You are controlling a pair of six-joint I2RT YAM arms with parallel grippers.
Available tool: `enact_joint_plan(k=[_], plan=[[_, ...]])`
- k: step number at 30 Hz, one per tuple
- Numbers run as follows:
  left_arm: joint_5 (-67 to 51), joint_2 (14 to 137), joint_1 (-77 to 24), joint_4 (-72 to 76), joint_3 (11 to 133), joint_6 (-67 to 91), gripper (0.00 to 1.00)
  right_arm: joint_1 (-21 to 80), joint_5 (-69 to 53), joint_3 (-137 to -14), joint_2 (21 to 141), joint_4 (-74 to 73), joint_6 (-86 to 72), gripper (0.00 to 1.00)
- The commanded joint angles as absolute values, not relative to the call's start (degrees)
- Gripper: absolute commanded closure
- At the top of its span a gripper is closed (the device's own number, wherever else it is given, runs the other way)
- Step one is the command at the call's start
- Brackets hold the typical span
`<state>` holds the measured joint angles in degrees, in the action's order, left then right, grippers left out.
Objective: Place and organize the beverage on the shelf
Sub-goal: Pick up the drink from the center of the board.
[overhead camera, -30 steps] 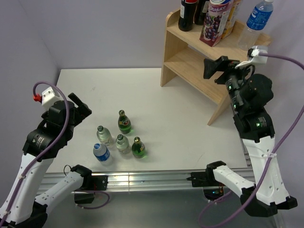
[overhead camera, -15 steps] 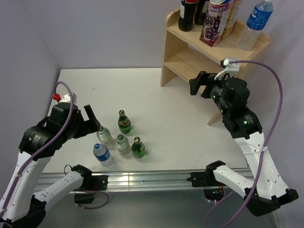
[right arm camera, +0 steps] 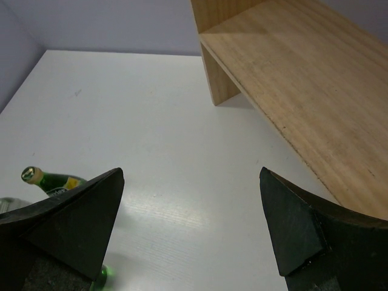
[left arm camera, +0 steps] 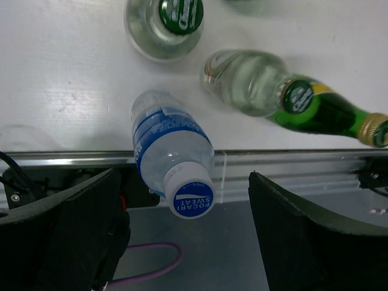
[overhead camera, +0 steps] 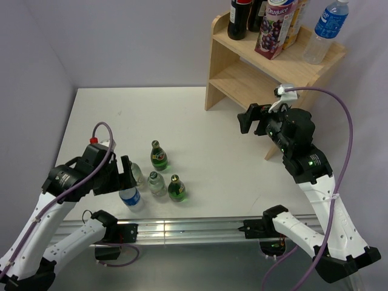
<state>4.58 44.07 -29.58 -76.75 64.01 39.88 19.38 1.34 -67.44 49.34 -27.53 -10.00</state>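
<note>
My left pincer [left arm camera: 182, 182] hangs over the water bottle [left arm camera: 173, 154], jaws apart. The bottle stands near the front edge of the table [overhead camera: 218, 157]. I am at the picking step: next I must descend, close on it, and carry it to the shelf [overhead camera: 239, 79].

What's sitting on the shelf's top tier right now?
Two dark cola bottles, a purple juice carton and a blue-labelled water bottle stand there. A second carton sits mostly hidden behind the first.

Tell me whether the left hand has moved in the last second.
Yes. The left hand has swung right and toward the near edge of the table, and now hangs open above the blue-labelled water bottle, which stayed put.
</note>
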Motion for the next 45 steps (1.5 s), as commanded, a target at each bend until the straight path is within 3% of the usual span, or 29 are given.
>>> enact_joint_plan(k=[1,9,16,19,25,29,32,35,45], plan=[[0.53,43.24,-30.23,-79.28,61.53,39.73,0.08,19.78,-1.67,-66.36,48.16,-23.91,-8.35,0.00],[1.84,44.47,-31.38,-79.19,59.50,40.08,0.24,19.78,-3.08,-66.27,48.78,-22.59,-7.82,0.00],[5.09,47.55,-32.25,-79.01,62.13,40.52,0.23,19.78,-3.69,-65.22,47.73,-21.89,-7.73,0.00],[6.68,48.25,-32.43,-79.10,64.06,40.17,0.26,19.78,-5.09,-64.95,47.46,-21.53,-7.91,0.00],[7.64,48.43,-32.43,-79.01,66.71,39.38,0.59,19.78,-6.06,-65.48,47.02,-21.36,-8.09,0.00],[7.47,48.16,-32.34,-79.01,65.92,38.94,0.59,19.78,-6.24,-65.13,47.11,-21.44,-8.09,0.00],[6.86,47.55,-32.43,-79.01,64.34,38.94,0.43,19.78,-6.24,-64.95,47.20,-21.36,-8.09,0.00],[5.98,47.37,-32.34,-79.10,63.63,38.85,0.39,19.78,-6.24,-64.78,47.20,-21.09,-8.26,0.00],[5.01,47.90,-32.43,-79.01,61.79,39.20,0.50,19.77,-5.80,-63.99,47.02,-20.30,-7.65,0.00]])
